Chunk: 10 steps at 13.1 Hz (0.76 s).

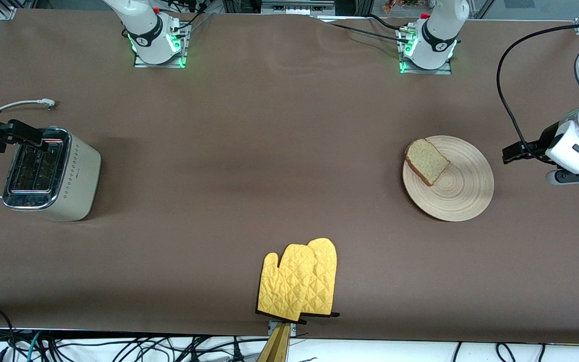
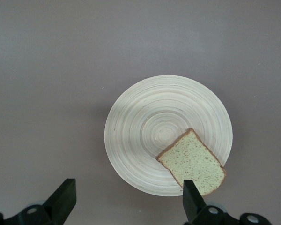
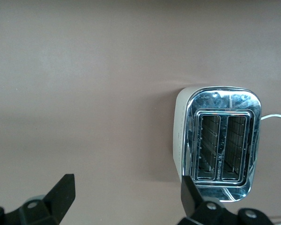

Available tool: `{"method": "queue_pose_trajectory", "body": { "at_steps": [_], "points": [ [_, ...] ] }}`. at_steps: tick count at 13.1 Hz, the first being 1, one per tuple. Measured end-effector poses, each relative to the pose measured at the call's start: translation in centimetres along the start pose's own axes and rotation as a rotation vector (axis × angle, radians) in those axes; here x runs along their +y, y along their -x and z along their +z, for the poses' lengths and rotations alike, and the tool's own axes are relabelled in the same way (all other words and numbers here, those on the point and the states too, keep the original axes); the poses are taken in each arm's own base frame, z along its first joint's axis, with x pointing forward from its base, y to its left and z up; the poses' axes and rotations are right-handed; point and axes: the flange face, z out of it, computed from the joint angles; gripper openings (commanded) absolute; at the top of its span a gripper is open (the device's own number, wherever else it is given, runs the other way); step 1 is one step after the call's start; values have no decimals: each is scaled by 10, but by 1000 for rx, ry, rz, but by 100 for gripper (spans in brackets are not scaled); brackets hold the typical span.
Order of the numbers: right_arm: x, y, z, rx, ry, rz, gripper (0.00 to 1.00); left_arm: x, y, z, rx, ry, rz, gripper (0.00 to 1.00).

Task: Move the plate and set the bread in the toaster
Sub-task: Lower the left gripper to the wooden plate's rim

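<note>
Tan bread (image 1: 426,161) on plate (image 1: 458,188), toaster (image 1: 51,173) well apart.

Brown table (image 1: 269,151) and its load
Directly on it: toaster (image 1: 53,173), wooden plate (image 1: 458,186), yellow oven mitts (image 1: 299,279).

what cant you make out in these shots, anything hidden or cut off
- The part of the plate under the bread: covered by the slice in the front and left wrist views.
- The bottom of the toaster slots: too dark in the right wrist view.
- Right pincer over the toaster: the arm runs off the front view's edge.
- Cuffs of the oven mitts: at the table edge, one mitt overlaps the other.
</note>
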Motion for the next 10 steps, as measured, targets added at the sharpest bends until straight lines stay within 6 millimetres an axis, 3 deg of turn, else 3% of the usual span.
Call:
{"method": "queue_pose_trajectory", "body": {
  "at_steps": [4,10],
  "points": [
    [0,0,0,0,0,1,100,-54,-13,47,-45,117,57,100],
    [0,0,0,0,0,0,100,-108,-24,158,-74,331,172,100]
  ]
}}
